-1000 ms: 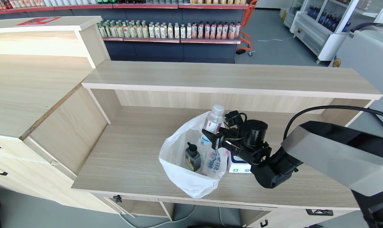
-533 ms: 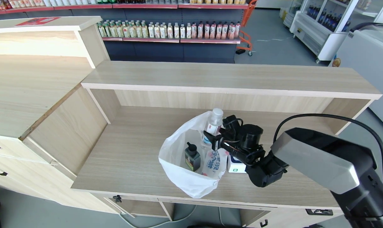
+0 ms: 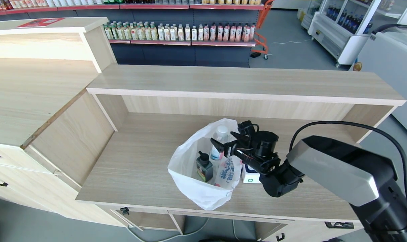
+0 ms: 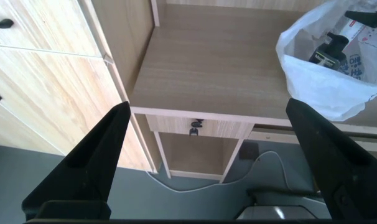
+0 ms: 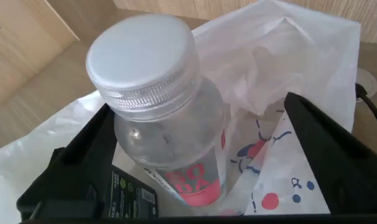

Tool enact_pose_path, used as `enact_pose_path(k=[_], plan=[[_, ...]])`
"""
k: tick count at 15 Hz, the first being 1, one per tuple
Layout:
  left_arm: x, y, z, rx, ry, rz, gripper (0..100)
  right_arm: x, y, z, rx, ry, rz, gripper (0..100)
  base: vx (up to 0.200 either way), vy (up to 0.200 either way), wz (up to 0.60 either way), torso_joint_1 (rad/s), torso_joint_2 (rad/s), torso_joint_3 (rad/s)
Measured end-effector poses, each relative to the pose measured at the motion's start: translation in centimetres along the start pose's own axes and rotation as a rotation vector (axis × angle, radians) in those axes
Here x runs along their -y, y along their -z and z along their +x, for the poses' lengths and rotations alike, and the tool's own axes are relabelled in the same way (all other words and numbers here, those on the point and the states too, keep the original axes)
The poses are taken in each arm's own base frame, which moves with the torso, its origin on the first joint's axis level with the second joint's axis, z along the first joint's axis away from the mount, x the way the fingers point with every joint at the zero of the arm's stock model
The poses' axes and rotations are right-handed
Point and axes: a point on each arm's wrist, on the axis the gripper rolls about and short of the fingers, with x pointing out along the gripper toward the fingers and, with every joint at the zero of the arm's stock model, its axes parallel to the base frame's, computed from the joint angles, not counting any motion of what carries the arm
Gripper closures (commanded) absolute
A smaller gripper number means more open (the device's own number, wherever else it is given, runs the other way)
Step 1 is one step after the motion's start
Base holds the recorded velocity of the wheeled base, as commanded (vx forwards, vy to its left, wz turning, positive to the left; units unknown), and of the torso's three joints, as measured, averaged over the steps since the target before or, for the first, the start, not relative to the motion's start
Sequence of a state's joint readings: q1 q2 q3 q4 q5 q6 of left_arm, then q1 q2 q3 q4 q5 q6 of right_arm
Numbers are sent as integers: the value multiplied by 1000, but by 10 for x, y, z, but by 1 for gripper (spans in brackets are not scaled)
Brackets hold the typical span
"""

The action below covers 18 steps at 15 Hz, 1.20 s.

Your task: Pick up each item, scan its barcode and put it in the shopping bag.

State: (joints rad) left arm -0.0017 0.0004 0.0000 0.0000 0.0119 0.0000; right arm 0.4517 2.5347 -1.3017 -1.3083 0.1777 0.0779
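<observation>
- One clear, white-capped bottle (image 3: 219,135) upright inside white shopping bag (image 3: 190,183), beside dark pump bottle (image 3: 204,167).
- Right gripper (image 3: 227,137) at bag's mouth, jaws spread either side of bottle.
- White box (image 3: 250,175) just beside bag on wooden counter (image 3: 136,161).
- Left gripper (image 4: 207,106) well apart from bag, jaws spread wide.

Wooden counter (image 3: 139,161), stocked drink shelves (image 3: 163,42)

White-capped clear bottle (image 3: 219,139), upright in shopping bag (image 3: 193,190) (beside dark bottle (image 3: 204,167))
</observation>
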Motion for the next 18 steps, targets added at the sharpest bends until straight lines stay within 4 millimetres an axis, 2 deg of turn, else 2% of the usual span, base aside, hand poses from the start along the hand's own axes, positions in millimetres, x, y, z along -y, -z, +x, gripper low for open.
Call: enact_pose_path(k=[2,4,6,9,11,13,16,18], plan=[[0,0,0,0,0,0,0,2,-21,-5,25,8,53,0,0,0,0,0,0,0],[0,0,0,0,0,0,0,0,-39,-19,22,14,70,0,0,0,0,0,0,0],[0,0,0,0,0,0,0,-1,-59,-43,8,27,80,0,0,0,0,0,0,0],[0,0,0,0,0,0,0,0,-102,-86,0,66,100,0,0,0,0,0,0,0],[0,0,0,0,0,0,0,-5,-131,-124,-28,129,109,0,0,0,0,0,0,0],[0,0,0,0,0,0,0,-12,-145,-171,-65,249,111,0,0,0,0,0,0,0],[0,0,0,0,0,0,0,-21,-137,-256,-136,501,79,0,0,0,0,0,0,0],[0,0,0,0,0,0,0,-32,-133,-303,-137,579,48,0,0,0,0,0,0,0]])
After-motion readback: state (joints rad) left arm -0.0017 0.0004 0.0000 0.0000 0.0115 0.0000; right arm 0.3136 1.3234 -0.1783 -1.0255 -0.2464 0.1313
